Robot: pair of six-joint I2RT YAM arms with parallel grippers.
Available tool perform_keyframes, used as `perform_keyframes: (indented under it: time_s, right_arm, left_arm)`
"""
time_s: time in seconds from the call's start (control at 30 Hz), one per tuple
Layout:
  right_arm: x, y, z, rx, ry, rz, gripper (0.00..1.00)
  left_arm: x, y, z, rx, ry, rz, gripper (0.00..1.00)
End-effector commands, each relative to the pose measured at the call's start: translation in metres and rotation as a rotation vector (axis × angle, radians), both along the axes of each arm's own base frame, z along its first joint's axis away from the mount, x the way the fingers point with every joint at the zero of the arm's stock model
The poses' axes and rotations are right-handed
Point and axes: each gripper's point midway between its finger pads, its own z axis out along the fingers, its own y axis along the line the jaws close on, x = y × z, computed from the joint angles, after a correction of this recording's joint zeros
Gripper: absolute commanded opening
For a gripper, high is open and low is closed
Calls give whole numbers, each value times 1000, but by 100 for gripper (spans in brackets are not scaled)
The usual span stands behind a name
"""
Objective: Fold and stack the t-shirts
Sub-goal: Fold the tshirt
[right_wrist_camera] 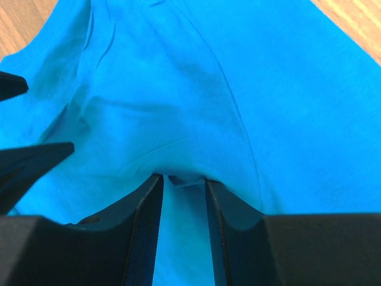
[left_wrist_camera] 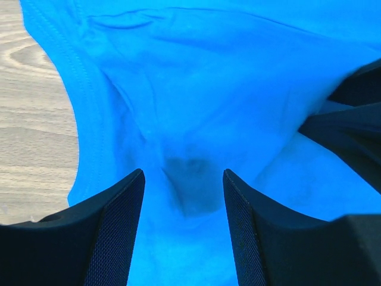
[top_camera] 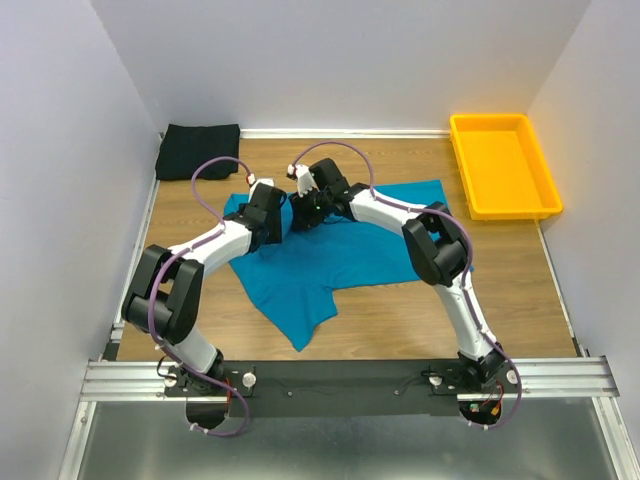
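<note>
The teal-blue t-shirt [top_camera: 340, 250] lies spread on the wooden table, one sleeve pointing toward the near edge. Folded in the back left corner is the black t-shirt [top_camera: 198, 150]. Both grippers meet over the teal shirt's upper left part. My left gripper [top_camera: 284, 216] [left_wrist_camera: 183, 174] stands open, its fingers [left_wrist_camera: 122, 229] straddling a shallow wrinkle of teal cloth [left_wrist_camera: 196, 107]. My right gripper [top_camera: 302, 213] [right_wrist_camera: 182, 179] faces it with jaws parted a little. A raised fold of the teal cloth [right_wrist_camera: 178, 101] drapes over its fingertips, and more cloth shows in the gap.
A yellow plastic tray [top_camera: 505, 211] sits at the back right against the wall. White walls close in the table on three sides. Bare wood [top_camera: 400, 310] shows around the teal shirt, and the metal rail with the arm bases runs along the near edge.
</note>
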Motion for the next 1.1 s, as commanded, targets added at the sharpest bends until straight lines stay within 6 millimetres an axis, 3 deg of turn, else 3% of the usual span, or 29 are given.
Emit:
perform_keyframes:
  time_s: [0.0, 0.27, 0.5, 0.63, 0.87, 1.07]
  right_arm:
    - [7, 6, -11, -18, -22, -8, 42]
    - [8, 5, -20, -38, -22, -16, 37]
    - [6, 3, -15, -39, -26, -22, 0]
    - [5, 2, 10, -14, -43, -32, 1]
    - [-6, -5, 34, -2, -39, -26, 1]
    - [-21, -11, 36, -20, 9, -5, 1]
  left_arm:
    - [7, 12, 10, 3, -35, 54, 63]
    - [5, 13, 8, 2, -24, 47, 63]
    - [4, 13, 9, 2, -18, 41, 63]
    - [3, 13, 14, -1, -19, 39, 63]
    - [2, 11, 22, -30, -11, 29, 62]
    - [-1, 3, 29, -77, 5, -5, 62]
